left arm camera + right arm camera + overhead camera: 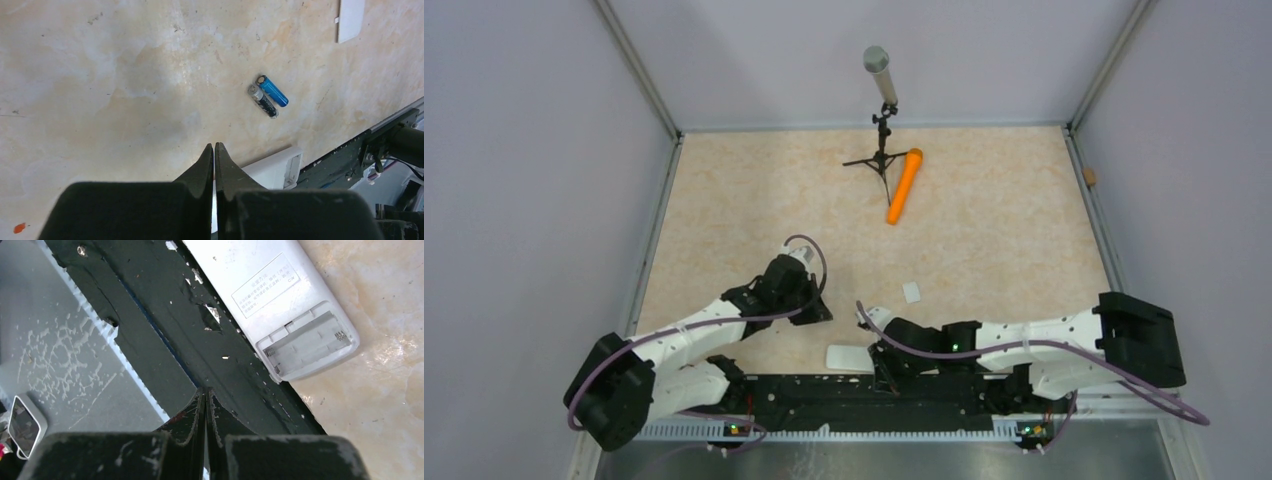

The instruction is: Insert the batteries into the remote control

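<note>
Two batteries (267, 95) lie side by side on the tabletop, one blue, one dark with a silver end. They show only in the left wrist view. My left gripper (214, 146) hangs shut and empty, short of them; in the top view the left gripper (812, 305) sits left of centre. The white remote control (280, 300) lies back up at the table's near edge, its battery compartment (305, 345) open and empty. From above, the remote control (848, 357) shows beside my right gripper (882, 372). That right gripper (206, 391) is shut on nothing, over the black rail.
A small white battery cover (911, 292) lies loose on the table right of the left gripper. Further back stand a grey microphone on a black tripod (881, 110) and a long orange cylinder (904, 186). The black base rail (854, 395) runs along the near edge.
</note>
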Tool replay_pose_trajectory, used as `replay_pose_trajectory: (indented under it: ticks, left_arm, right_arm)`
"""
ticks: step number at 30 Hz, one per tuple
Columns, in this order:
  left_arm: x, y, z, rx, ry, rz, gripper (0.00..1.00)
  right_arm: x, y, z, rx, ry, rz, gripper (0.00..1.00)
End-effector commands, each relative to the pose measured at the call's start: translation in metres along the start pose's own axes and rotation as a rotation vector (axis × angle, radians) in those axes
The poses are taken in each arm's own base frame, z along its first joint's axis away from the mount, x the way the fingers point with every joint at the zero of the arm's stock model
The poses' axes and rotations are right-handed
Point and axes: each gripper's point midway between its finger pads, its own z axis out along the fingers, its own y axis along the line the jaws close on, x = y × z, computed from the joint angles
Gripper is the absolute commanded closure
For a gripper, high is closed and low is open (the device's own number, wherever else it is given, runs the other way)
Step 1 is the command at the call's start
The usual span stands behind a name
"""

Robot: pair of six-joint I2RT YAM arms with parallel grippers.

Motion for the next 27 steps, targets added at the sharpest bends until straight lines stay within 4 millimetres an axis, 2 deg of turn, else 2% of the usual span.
replay_pose_trajectory:
  ticks: [1, 7, 14, 27]
  left_arm:
    - [0.0, -0.005, 0.007, 0.059, 0.005, 0.005, 1.0]
    - [0.011, -0.007, 0.018, 0.084, 0.075, -0.007, 1.0]
    - [0.027, 0.0, 0.02, 0.068, 0.151, -0.01, 1.0]
    - [0.061, 0.002, 0.015, 0.051, 0.302, 0.043, 1.0]
  right_arm:
    - [-0.01, 0.008, 0.007, -0.014, -0.048, 0.008, 1.0]
    - [-0.012, 0.002, 0.014, 0.025, -0.049, 0.009, 1.0]
    - [-0.012, -0.02, 0.025, 0.14, -0.071, 0.044, 1.0]
    - [-0.027, -0.062, 0.013, 0.329, -0.178, 0.139, 1.0]
